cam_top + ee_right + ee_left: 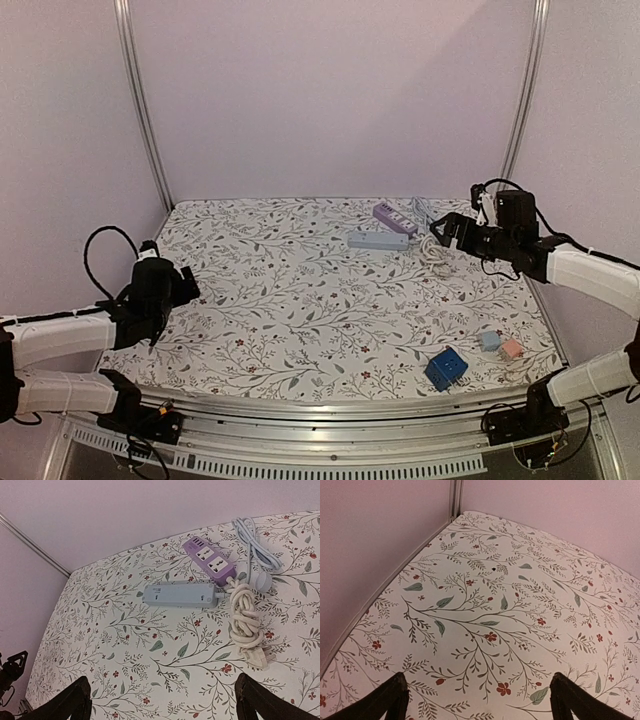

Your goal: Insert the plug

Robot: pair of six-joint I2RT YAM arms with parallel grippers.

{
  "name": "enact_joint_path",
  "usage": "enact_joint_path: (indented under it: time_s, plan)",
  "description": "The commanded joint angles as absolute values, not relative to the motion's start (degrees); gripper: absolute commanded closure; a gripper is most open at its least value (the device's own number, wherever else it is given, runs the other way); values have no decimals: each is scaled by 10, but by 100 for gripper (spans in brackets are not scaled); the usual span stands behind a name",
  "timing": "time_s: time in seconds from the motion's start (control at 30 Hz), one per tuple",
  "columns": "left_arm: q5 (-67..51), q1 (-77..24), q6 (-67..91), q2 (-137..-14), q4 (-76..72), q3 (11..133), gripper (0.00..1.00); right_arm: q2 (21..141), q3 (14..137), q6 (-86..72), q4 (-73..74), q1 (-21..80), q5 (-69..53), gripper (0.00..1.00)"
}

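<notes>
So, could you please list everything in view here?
Purple power strip: one, purple, far side.
Pale blue power strip: one, pale blue, just nearer.
Coiled cord: one, white, with plug, right of the strips.
Grey cable: one, pale grey, far right corner.
Adapter cube: one, dark blue, near right edge.
Light blue cube: one, right of the adapter.
Pink cube: one, beside it.
Tablecloth: one, floral.
Left gripper: open, over bare cloth.
Right gripper: open, near the cord.

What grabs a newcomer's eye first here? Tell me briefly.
A purple power strip and a grey power strip lie far right on the table, with a coiled white cord beside them. The right pincer hangs open near them, and a blue cube sits at the near right edge.
</notes>
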State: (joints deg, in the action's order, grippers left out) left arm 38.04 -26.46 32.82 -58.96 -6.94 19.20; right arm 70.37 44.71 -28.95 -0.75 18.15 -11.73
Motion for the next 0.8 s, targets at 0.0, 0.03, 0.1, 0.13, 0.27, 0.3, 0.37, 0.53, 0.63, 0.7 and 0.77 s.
enact_joint_path:
  time_s: [0.0,0.03,0.1,0.13,0.27,0.3,0.37,0.53,0.63,0.7,0.77]
  plan:
    - [401,-280,319,-592,-74,205,1,777,515,-304,70,187,4,1]
    - [403,-281,320,-591,-73,204,2,810,536,-306,90,187,19,1]
    - [407,-284,320,-587,-73,203,1,856,576,-312,117,188,21,1]
    - [409,-285,320,-586,-73,202,1,883,590,-314,122,190,20,1]
    - [417,-288,323,-589,-70,204,1,940,638,-304,116,194,-2,2]
    - [418,-289,323,-590,-70,204,1,951,654,-300,117,196,-19,3]
    - [420,-290,324,-591,-67,206,1,991,693,-287,127,206,-30,3]
    - [430,-292,329,-590,-60,207,1,1088,812,-257,180,222,-13,3]
    - [436,-293,332,-590,-56,207,2,1143,866,-254,206,225,23,2]
    - [438,-294,333,-590,-55,207,2,1176,899,-250,214,224,47,2]
    - [439,-295,334,-591,-54,208,2,1200,938,-242,218,224,63,2]
